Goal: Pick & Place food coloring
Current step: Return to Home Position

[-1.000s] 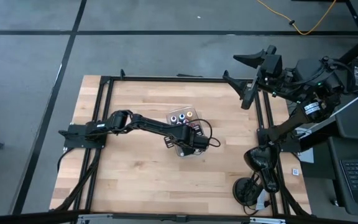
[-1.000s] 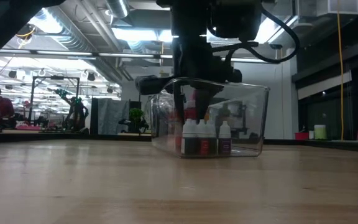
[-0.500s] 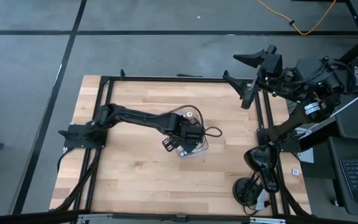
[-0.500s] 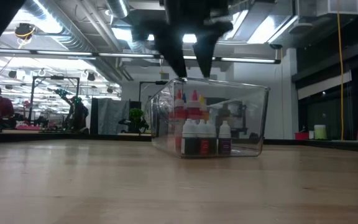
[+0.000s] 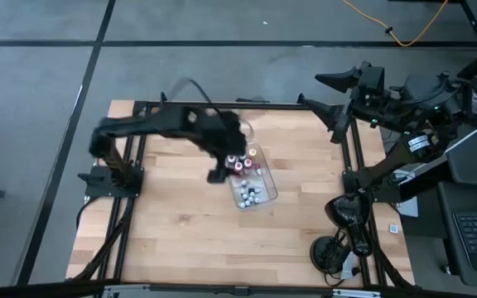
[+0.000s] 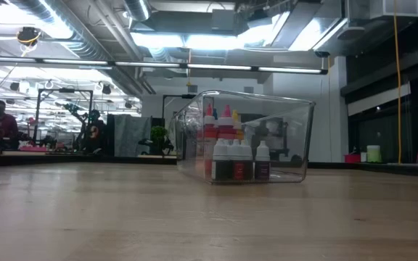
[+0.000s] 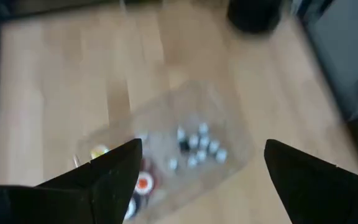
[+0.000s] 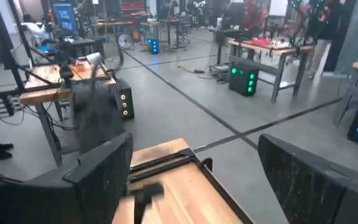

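Homing step: bottles (image 6: 231, 156) in tray (image 6: 296, 116), left gripper (image 7: 202, 146) above tray, fingers (image 7: 104, 180) open, empty; right gripper (image 8: 194, 146) far from tray, open; next, left retracts home.

High cam hangs overhead, looking straight down on the whole light wooden table (image 5: 180, 240). Low cam sits at tabletop height, pretty close to the clear rectangular plastic tray (image 6: 292, 130), facing the room behind. Left wrist cam looks down past the left gripper (image 7: 202, 144) at that same tray. Right wrist cam points out over a table corner into the room.
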{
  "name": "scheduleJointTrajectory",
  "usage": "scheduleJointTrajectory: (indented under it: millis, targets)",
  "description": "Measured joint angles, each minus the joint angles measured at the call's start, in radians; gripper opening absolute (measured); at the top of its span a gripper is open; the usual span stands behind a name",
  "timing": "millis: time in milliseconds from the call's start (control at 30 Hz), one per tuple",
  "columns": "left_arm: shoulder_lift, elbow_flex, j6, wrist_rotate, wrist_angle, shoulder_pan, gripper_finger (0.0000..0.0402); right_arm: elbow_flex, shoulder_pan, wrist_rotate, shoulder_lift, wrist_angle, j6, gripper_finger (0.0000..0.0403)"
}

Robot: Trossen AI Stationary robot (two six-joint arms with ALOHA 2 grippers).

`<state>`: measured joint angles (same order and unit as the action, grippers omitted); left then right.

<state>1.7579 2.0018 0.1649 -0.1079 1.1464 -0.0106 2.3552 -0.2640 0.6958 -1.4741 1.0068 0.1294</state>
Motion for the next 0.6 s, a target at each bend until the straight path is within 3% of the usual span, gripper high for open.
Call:
scheduleJointTrajectory:
  millis: [100, 267, 600]
  targets:
    - [-0.094, 0.0, -0.009, -0.066, -0.062, -0.055, 0.0328, -0.003, 0.0, 0.018, 0.015, 0.051, 0.036, 0.0347]
    - [-0.246, 0.0, 0.001, -0.093, -0.182, -0.148, 0.0327, -0.019, 0.0, 0.104, 0.039, 0.168, 0.104, 0.0347]
    - [-0.478, 0.0, -0.045, -0.023, -0.242, -0.311, 0.0326, -0.019, 0.0, 0.216, 0.105, 0.435, 0.244, 0.0347]
